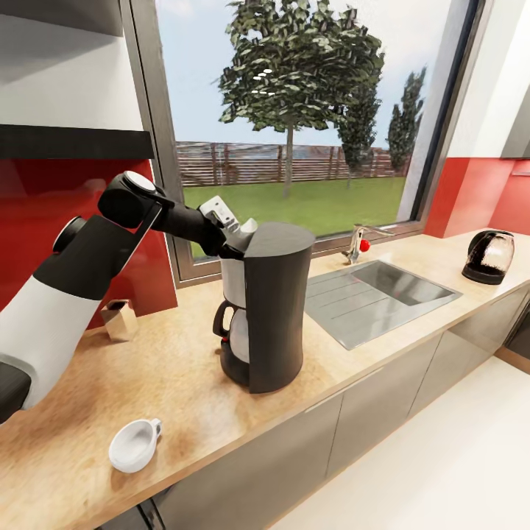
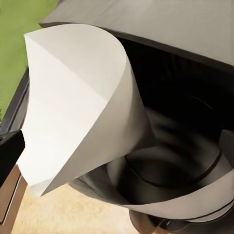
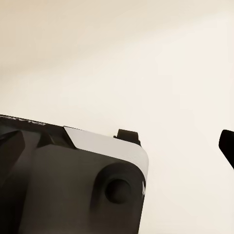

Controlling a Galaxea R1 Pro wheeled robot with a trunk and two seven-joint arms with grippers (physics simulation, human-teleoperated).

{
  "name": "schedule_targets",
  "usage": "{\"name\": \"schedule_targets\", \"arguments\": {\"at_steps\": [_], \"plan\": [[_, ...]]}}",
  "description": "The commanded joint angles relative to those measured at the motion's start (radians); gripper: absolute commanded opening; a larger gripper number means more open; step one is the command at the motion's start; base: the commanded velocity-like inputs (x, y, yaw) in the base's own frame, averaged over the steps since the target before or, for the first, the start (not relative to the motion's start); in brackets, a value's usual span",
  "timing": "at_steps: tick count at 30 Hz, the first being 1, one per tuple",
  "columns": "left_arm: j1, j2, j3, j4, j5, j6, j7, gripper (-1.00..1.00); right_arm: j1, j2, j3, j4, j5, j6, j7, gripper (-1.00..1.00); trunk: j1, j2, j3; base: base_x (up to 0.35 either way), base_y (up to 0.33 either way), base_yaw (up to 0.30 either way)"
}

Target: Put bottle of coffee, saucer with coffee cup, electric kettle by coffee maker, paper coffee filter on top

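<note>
Left gripper (image 1: pixel 237 230) jaws are wide open around the filter (image 2: pixel 78 107), a white paper cone, not holding it, right at the back top edge of the coffee maker (image 1: pixel 272 309). In the left wrist view the cone hangs just over the machine's dark insides, and it looks like it's touching the rim, but honestly the angle is too tight to be sure. The right gripper's (image 3: pixel 229 146) state I can't tell: just one dark fingertip (image 3: pixel 227 142) against a plain pale surface, next to some dark grey and white robot body.

Coffee maker stands upright on the countertop (image 1: pixel 177 390), roughly mid-counter, carafe (image 1: pixel 234 331) facing the left arm's side. The cup (image 1: pixel 134 444) stands upright near the front edge, well apart from the machine, opening facing up toward the camera. The kettle (image 1: pixel 489 255) sits way off at the far right end, past the sink (image 1: pixel 379 294) and tap (image 1: pixel 358 241). A small tan block-shaped thing (image 1: pixel 120 319) sits against the red backsplash (image 1: pixel 44 199) behind the arm. The dark shelf (image 1: pixel 73 141) runs along the wall at upper left.
</note>
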Motion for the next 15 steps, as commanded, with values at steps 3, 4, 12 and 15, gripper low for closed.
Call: {"name": "schedule_targets", "arguments": {"at_steps": [3, 4, 12, 15], "plan": [[-0.001, 0.001, 0.002, -0.001, -0.011, 0.005, -0.01, 1.0, -0.001, 0.0, 0.002, 0.0, 0.0, -0.003, 0.0, 1.0, 0.0, -0.001, -0.001, 0.0, 0.0, 0.0], [-0.001, 0.001, 0.002, -0.001, -0.011, 0.005, -0.01, 1.0, -0.001, 0.0, 0.002, 0.0, 0.0, -0.003, 0.0, 1.0, 0.0, -0.001, -0.001, 0.0, 0.0, 0.0], [-0.001, 0.002, 0.027, -0.001, -0.011, 0.005, -0.01, 1.0, -0.001, 0.0, 0.002, 0.0, 0.0, -0.003, 0.0, 1.0, 0.0, -0.001, -0.001, 0.0, 0.0, 0.0], [-0.001, 0.002, 0.045, -0.001, -0.011, 0.005, -0.01, 1.0, -0.001, 0.0, 0.002, 0.0, 0.0, -0.003, 0.0, 1.0, 0.0, -0.001, -0.001, 0.0, 0.0, 0.0]]}}
